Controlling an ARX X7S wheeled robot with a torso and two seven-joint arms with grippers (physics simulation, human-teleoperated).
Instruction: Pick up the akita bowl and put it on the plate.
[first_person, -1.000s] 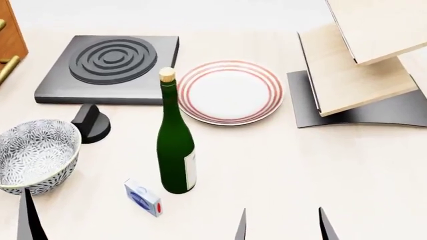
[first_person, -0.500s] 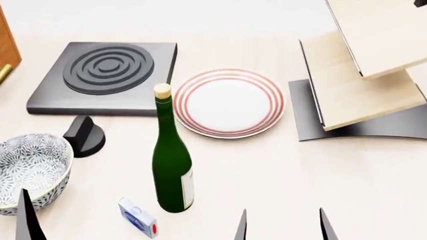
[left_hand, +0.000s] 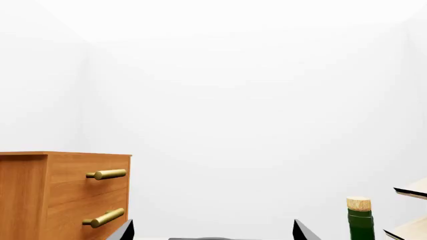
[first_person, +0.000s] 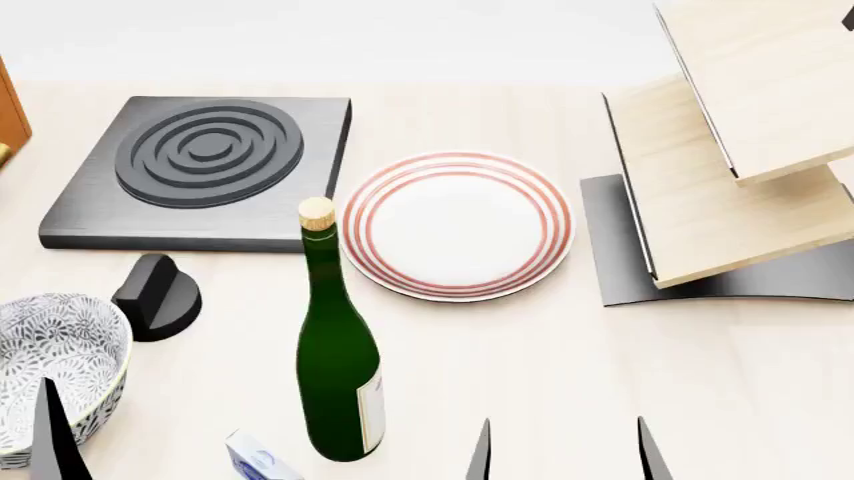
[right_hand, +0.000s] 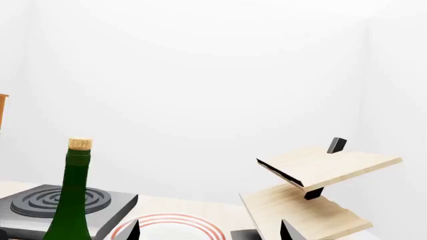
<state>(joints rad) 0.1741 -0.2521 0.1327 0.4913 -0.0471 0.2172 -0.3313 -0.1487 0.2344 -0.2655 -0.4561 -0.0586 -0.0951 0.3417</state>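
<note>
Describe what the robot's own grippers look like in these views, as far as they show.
Only fingertips show. The left gripper and right gripper each appear as two thin, plain black wedge-shaped tips tapering to sharp points, glossy and unmarked. In the head view the right fingertips are slim dark blades. No cables, labels or arm links are visible.

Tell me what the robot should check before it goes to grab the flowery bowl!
1. Bowl in sight: ok. The akita bowl sits upright at the table's near left.
2. Plate free: ok. The plate has nothing on it.
3. Left gripper ready: ok. Open and empty beside the bowl.
4. Right gripper clear: ok. Open, holding nothing.
5. Path clear: not ok. The green bottle stands between bowl and plate.
6. Black knob clearance: cannot tell.
</note>
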